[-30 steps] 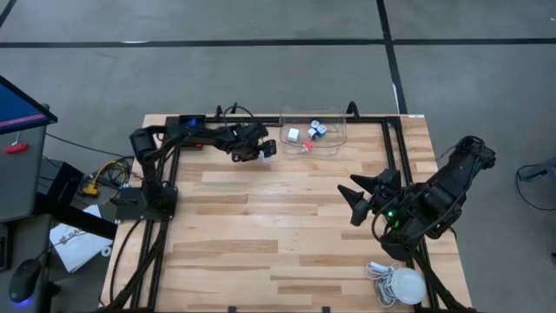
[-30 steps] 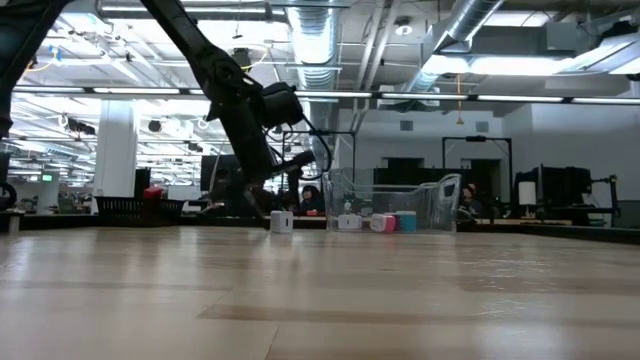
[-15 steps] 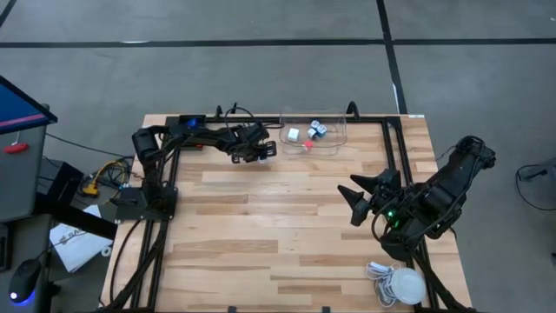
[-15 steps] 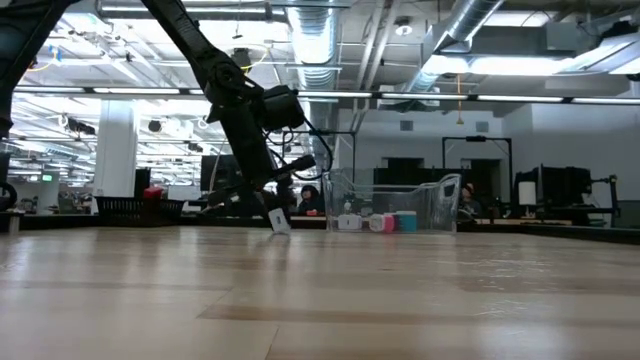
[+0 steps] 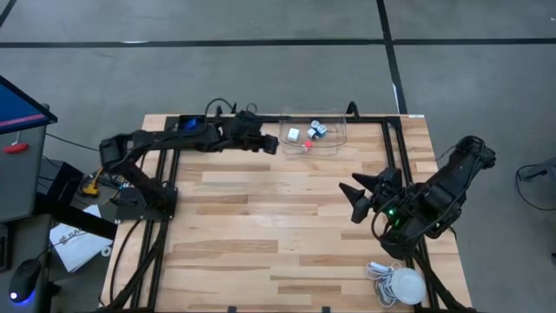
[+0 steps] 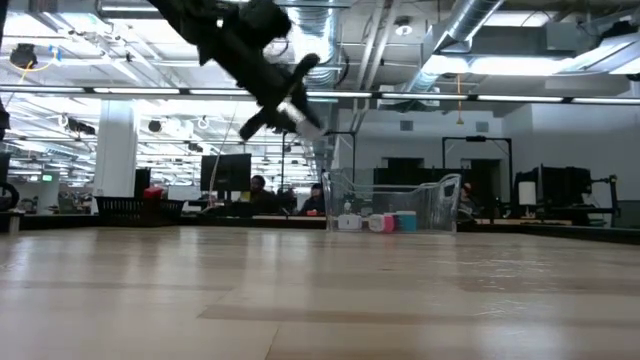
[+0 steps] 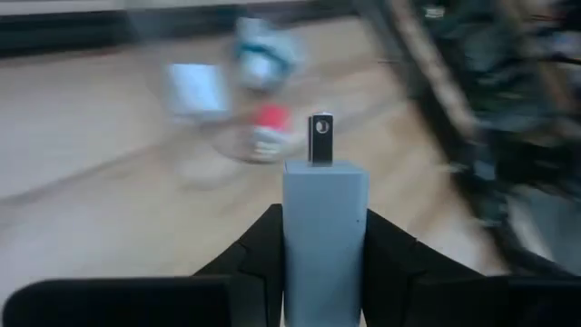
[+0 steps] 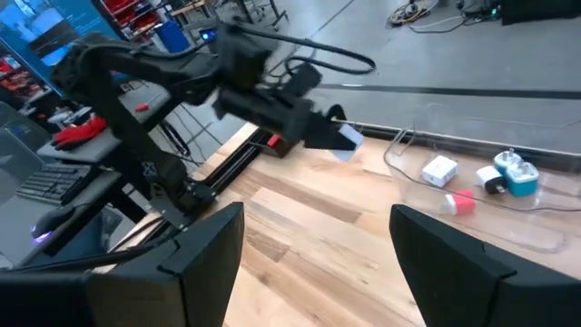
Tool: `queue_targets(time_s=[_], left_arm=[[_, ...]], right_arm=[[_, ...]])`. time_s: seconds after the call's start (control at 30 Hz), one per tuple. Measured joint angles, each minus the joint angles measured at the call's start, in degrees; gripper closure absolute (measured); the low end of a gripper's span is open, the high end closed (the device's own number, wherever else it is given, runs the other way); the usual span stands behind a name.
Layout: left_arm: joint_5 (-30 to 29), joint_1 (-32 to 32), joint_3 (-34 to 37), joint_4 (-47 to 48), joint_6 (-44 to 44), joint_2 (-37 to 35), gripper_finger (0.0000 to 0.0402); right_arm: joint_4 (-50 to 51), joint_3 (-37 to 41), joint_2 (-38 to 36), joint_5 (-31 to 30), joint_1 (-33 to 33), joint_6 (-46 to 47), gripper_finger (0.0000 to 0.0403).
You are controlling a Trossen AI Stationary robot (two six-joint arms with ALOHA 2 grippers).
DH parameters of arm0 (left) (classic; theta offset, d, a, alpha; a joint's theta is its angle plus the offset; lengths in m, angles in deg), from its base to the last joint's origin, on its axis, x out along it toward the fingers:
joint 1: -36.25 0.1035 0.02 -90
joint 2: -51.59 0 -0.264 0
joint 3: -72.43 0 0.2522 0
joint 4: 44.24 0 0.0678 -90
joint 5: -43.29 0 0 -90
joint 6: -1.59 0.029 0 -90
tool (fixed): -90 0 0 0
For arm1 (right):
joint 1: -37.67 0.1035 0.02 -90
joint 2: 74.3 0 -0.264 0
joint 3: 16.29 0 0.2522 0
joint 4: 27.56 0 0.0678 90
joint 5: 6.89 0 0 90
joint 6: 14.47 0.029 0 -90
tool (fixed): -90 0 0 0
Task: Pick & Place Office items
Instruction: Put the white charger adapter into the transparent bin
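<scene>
A pale grey block (image 7: pixel 325 209) with a small black stub (image 7: pixel 320 138) at its far end is one of the office items. My left gripper (image 5: pixel 271 144) is shut on it, high above the table by the far edge, just left of a clear bin (image 5: pixel 334 139). The low view shows that gripper (image 6: pixel 292 104) well clear of the tabletop. In the bin lie a white block (image 5: pixel 294 134), a blue-and-white piece (image 5: pixel 318 129) and a red piece (image 5: pixel 306 146). My right gripper (image 5: pixel 356 198) hangs open over the table's right half, holding nothing. My left gripper pinches the block's two long sides (image 7: pixel 292 250) between its two fingers (image 7: pixel 257 252), at the block's near end. The fingers lie along the block and slant downward from the table's left. The block juts forward past the fingertips, lifted clear of the table.
A big white round bulb (image 5: pixel 407 283) with coiled cable lies at the near right corner. Black frame rails (image 5: pixel 393 148) run along the table's far and side edges. Bare wood (image 5: pixel 261 226) spreads across the middle.
My left gripper has shut on the pale block, which stood on the table beside the bin. It then rose with it, rolling its wrist. The block now hangs high above the tabletop, a little closer to the bin.
</scene>
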Motion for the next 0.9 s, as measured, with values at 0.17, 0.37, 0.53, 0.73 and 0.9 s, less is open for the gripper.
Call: queue_targets(time_s=[0.17, 0.37, 0.53, 0.73, 0.9], left_arm=[[0.14, -0.67, -3.53, -5.54, 2.01, 3.28, 0.0315], [4.12, -0.18, -16.25, -7.64, 10.12, 14.99, 0.0315], [4.88, 2.06, -29.93, -0.18, 15.47, 25.24, 0.0315], [6.89, 4.42, -46.18, 12.31, 24.38, 35.79, 0.0315], [8.70, 5.38, -53.08, 18.12, 27.49, 40.45, 0.0315]], right_arm=[[1.69, 0.00, -0.19, -0.01, -1.47, 1.23, 0.0135], [1.68, 0.00, -1.00, 0.00, -2.85, 0.60, 0.0135], [0.35, 0.00, -1.23, -0.17, -2.94, 0.60, 0.0135], [-0.94, 0.00, -1.14, -0.17, -2.94, 0.60, 0.0135], [-1.08, 0.00, -1.12, 0.00, -2.88, 0.60, 0.0135]])
